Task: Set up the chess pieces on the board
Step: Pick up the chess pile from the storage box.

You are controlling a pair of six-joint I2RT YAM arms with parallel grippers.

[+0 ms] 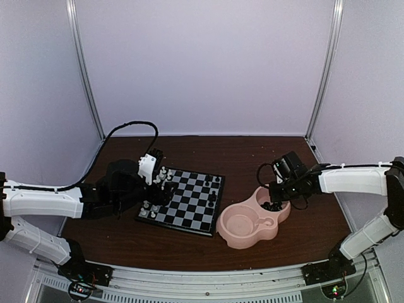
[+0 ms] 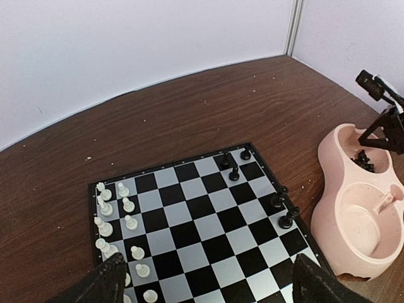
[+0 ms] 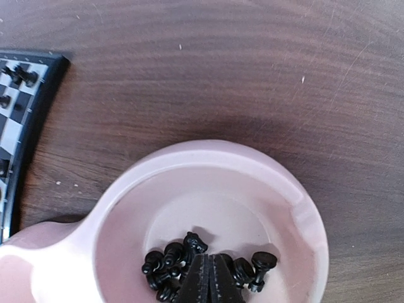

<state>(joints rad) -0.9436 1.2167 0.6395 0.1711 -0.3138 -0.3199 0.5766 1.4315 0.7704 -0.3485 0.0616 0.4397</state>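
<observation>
Here, left jaws: spread wide above the board's (image 1: pixel 189 205) near-left edge.
Right jaws: clenched above loose black pieces (image 3: pixel 165 264) in the pink dish (image 3: pixel 202 154); whether they are holding one, cannot tell.
Board: on the counter (image 1: pixel 252 158), white pieces (image 2: pixel 104 208) left, few black chessmen (image 2: pixel 278 202) right.

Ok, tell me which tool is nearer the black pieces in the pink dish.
Right. The right tool is over the pink dish, shut above the black pieces; the left tool hangs open over the board, well clear of the dish.
</observation>
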